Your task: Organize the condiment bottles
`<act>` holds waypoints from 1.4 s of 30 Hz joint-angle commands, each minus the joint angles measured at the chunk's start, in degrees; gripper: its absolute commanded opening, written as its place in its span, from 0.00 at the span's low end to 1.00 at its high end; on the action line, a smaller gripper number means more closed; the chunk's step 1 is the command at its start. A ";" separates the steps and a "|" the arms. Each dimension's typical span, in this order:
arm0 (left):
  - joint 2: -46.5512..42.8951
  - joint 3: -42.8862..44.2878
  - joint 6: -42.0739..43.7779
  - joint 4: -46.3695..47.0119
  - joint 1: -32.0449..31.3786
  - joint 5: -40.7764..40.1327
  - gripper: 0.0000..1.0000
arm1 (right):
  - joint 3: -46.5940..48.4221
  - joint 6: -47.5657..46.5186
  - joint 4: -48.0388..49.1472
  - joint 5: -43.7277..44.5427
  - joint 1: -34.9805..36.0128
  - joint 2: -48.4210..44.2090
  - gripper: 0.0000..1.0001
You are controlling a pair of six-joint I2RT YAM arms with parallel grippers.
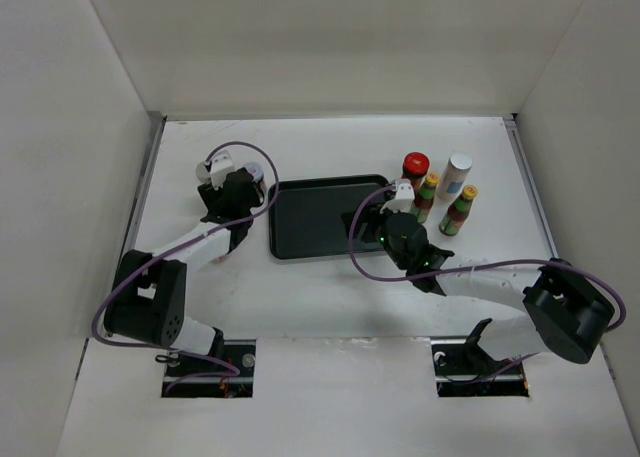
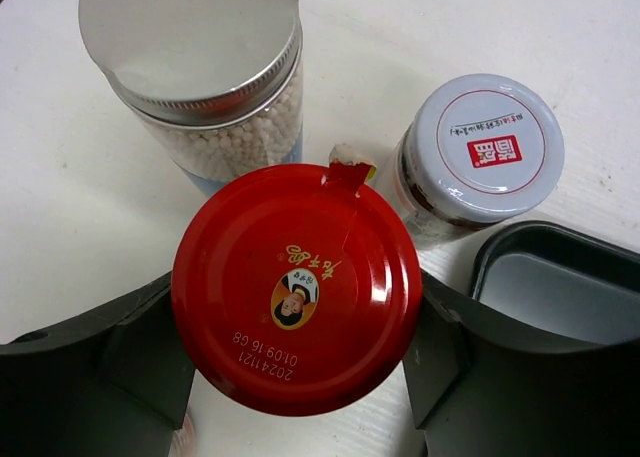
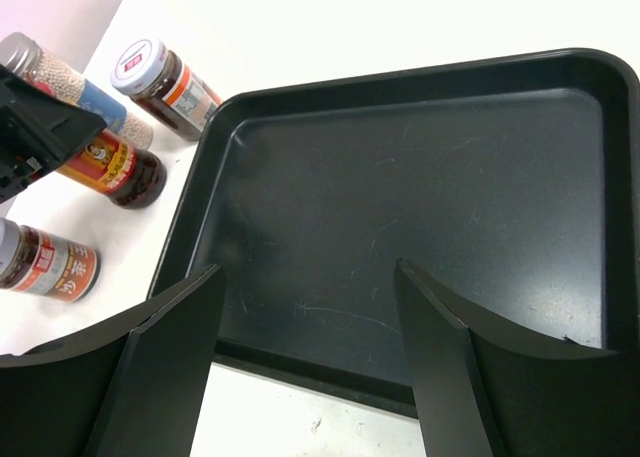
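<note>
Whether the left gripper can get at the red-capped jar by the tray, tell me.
Probably yes: the red-capped jar sits between the fingers of the left gripper, and the silver-lidded jar and white-lidded jar stand beyond it, outside the gap.

A lab booth — white walls (image 1: 330, 37) (bare panels) boxing the table (image 1: 320, 307).

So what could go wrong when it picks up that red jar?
The left gripper straddles the red-capped jar, with the silver-lidded jar and white-lidded jar standing very close. Lifting crookedly might bump one over. The tray rim is also near, so the jar could catch on it going in.
</note>
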 commanded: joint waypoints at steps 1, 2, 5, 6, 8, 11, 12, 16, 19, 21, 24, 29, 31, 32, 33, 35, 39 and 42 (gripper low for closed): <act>-5.20 0.28 0.12 2.92 -1.39 -1.18 0.42 | 1.72 -0.05 3.87 -0.84 -0.03 -0.31 0.75; -7.22 -0.25 0.30 2.57 -2.09 -1.71 0.42 | 1.73 -0.14 3.87 -0.84 -0.03 -0.30 0.75; -13.37 0.53 1.52 -1.45 -4.81 -2.07 0.40 | 1.46 0.56 3.87 -0.75 -0.55 -0.22 0.75; -14.87 0.88 1.88 -2.60 -5.69 -2.33 0.40 | 1.46 0.65 3.87 -0.84 -0.55 -0.13 0.75; -18.56 1.59 2.23 -3.93 -8.24 -3.47 0.39 | 1.55 0.56 3.87 -0.93 -0.55 -0.13 0.75; -20.34 3.87 2.76 -4.63 -10.97 -3.74 0.39 | 1.37 0.74 3.87 -1.02 -0.73 -0.22 0.75; -19.82 4.92 2.93 -4.81 -11.67 -3.39 0.39 | 1.37 0.74 3.96 -1.02 -0.90 -0.13 0.75; -13.68 8.35 3.46 -2.01 -13.78 -2.51 0.39 | 0.67 0.74 3.96 -0.05 -1.08 -1.62 0.74; -7.96 10.81 3.11 1.33 -15.01 0.91 0.40 | -0.82 1.44 4.40 2.31 -2.13 -3.55 0.74; -4.36 12.13 3.20 4.23 -15.63 1.88 0.40 | -1.70 1.79 4.48 3.20 -2.92 -4.96 0.74; 0.65 14.59 3.46 6.35 -15.11 2.59 0.40 | -2.40 2.23 4.66 3.46 -3.80 -5.84 0.74; 6.37 17.32 3.73 6.61 -14.40 4.61 0.40 | -2.23 2.41 4.40 3.20 -3.98 -5.58 0.75; 8.48 17.85 4.07 7.40 -14.31 4.79 0.40 | -2.41 2.58 4.66 3.20 -4.16 -5.49 0.75; 9.36 17.85 4.34 7.75 -14.31 4.70 0.40 | -2.41 2.67 4.66 3.11 -4.24 -5.32 0.75; 10.15 17.59 4.43 8.37 -14.31 4.44 0.40 | -2.23 2.67 4.66 2.94 -4.24 -5.14 0.75; 11.30 16.45 4.43 10.64 -14.31 4.09 0.42 | -2.06 2.41 4.66 2.85 -4.07 -4.79 0.75; 12.27 14.78 4.69 13.82 -14.58 3.47 0.49 | -1.97 2.67 4.66 2.77 -4.42 -4.09 0.75; 12.09 13.20 5.83 16.36 -14.75 0.75 0.57 | -1.70 2.23 4.66 2.76 -4.24 -3.65 0.75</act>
